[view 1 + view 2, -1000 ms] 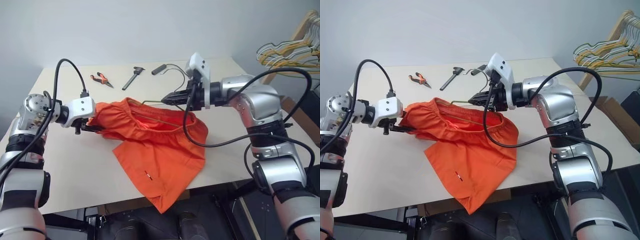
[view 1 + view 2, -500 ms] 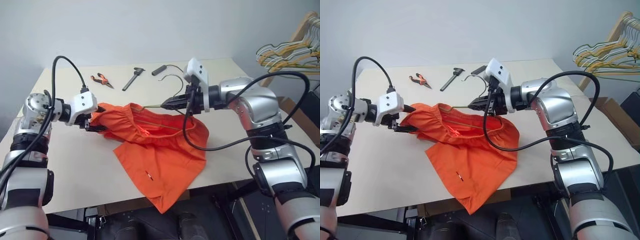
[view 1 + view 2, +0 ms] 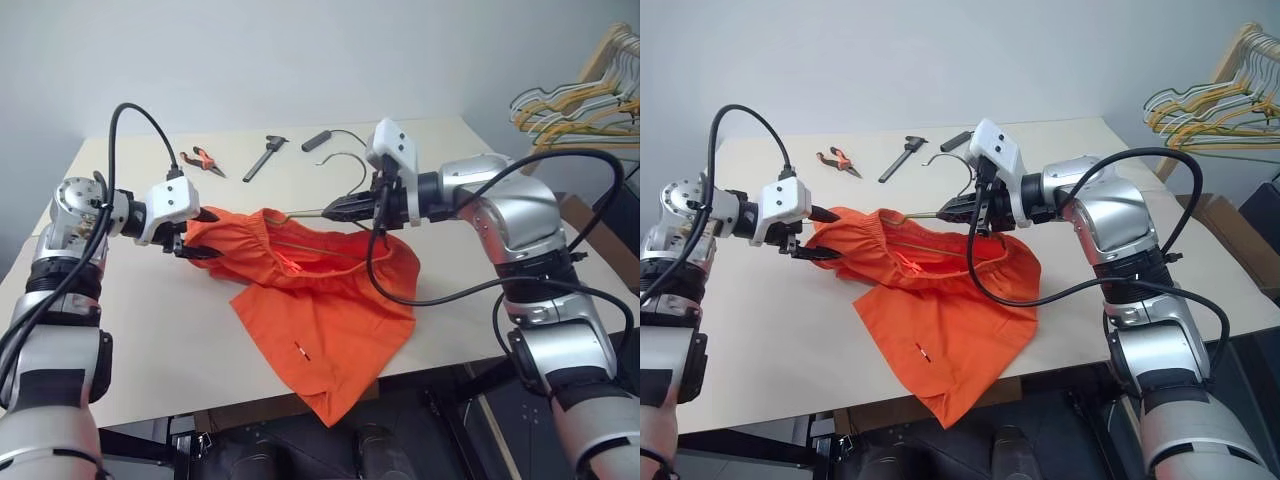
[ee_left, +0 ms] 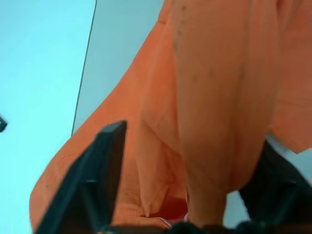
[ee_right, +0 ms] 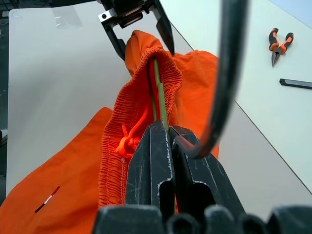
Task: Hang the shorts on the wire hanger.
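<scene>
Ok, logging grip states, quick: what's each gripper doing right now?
Left gripper: open, fingers either side of the shorts' cloth left of the waistband.
Right gripper: shut on the wire hanger.

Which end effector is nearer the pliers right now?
Left. The left end effector sits at the shorts' left end, just in front of the pliers. The right end effector, shut on the wire hanger, is farther across the table.

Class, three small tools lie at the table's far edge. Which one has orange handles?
The pliers, leftmost of the three; the dark tool and the black bar beside them show no orange.
</scene>
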Controlling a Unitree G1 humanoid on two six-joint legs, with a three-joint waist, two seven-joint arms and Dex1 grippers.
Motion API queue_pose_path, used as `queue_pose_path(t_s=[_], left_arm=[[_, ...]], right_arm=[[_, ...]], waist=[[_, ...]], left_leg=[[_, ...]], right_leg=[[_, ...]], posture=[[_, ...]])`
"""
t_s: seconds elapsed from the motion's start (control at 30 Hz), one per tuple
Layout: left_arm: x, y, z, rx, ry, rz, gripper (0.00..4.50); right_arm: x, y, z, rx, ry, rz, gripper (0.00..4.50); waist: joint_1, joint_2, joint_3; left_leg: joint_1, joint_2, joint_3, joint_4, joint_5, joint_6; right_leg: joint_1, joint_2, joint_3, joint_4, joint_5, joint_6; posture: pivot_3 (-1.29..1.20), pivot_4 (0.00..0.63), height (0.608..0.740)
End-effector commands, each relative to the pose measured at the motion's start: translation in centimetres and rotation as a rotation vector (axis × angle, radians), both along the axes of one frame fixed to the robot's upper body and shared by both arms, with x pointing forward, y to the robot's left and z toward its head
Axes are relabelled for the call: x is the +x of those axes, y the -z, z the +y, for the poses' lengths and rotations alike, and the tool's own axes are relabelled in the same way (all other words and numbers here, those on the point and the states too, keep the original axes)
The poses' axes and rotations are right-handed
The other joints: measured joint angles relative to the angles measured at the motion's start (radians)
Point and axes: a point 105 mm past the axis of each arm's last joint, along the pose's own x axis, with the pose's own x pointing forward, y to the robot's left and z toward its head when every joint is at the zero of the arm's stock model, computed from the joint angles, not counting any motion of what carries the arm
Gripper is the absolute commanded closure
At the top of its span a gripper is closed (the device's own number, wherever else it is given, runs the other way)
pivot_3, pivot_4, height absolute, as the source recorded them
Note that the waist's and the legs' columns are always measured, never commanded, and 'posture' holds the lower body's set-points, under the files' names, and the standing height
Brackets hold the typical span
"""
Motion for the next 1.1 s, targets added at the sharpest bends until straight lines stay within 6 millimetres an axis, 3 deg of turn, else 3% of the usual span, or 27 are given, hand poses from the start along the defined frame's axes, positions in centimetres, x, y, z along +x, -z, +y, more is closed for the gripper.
queue_pose_path(t_s=[0.03,0.23,0.57,0.77,1.03,1.1], left_arm=[[0.3,-2.0,-0.4,0.003,0.025,-0.055,2.55],[0.0,-2.6,0.0,0.051,0.051,-0.067,4.48],[-0.8,-3.2,-0.6,0.103,0.137,-0.08,4.48],[-1.4,-1.9,-0.6,0.135,0.164,-0.043,4.48],[-1.3,-0.1,1.2,0.237,0.083,-0.013,4.48],[-1.4,0.0,1.4,0.239,0.076,-0.012,3.87]], right_arm=[[-0.4,-0.9,-0.1,0.013,-0.011,-0.046,4.5],[-0.1,0.3,-0.5,-0.059,0.013,-0.078,4.5],[0.5,0.5,0.1,-0.057,0.052,-0.094,4.5],[0.7,-0.7,0.4,0.006,0.082,-0.089,4.5],[0.3,-2.0,-0.1,0.065,0.073,-0.053,4.5],[0.3,-2.2,-0.1,0.072,0.071,-0.048,4.5]], waist=[[0.0,0.0,0.0],[-0.001,0.0,0.0],[-0.002,0.0,-0.001],[-0.002,0.0,-0.001],[-0.002,0.0,-0.001],[-0.002,0.0,-0.001]], left_leg=[[0.0,0.0,0.0,0.0,0.0,0.0],[0.0,0.0,0.0,0.0,0.0,0.0],[0.0,0.0,0.0,0.0,0.0,0.0],[0.0,0.0,0.001,0.0,0.0,0.0],[0.0,0.0,-0.001,0.0,0.0,0.0],[0.0,0.0,-0.001,0.0,0.0,0.0]], right_leg=[[0.0,0.0,0.0,0.0,0.0,0.0],[0.0,0.0,0.0,0.0,0.0,0.0],[0.0,0.0,0.0,0.0,0.0,0.0],[0.0,0.0,0.0,0.0,0.0,0.0],[0.0,0.0,0.0,0.0,0.0,0.0],[0.0,0.0,0.0,0.0,0.0,0.0]], posture=[[-0.11,0.023,0.74],[-0.1,0.019,0.74],[-0.1,0.013,0.74],[-0.11,0.018,0.74],[-0.11,0.024,0.74],[-0.11,0.026,0.74]])
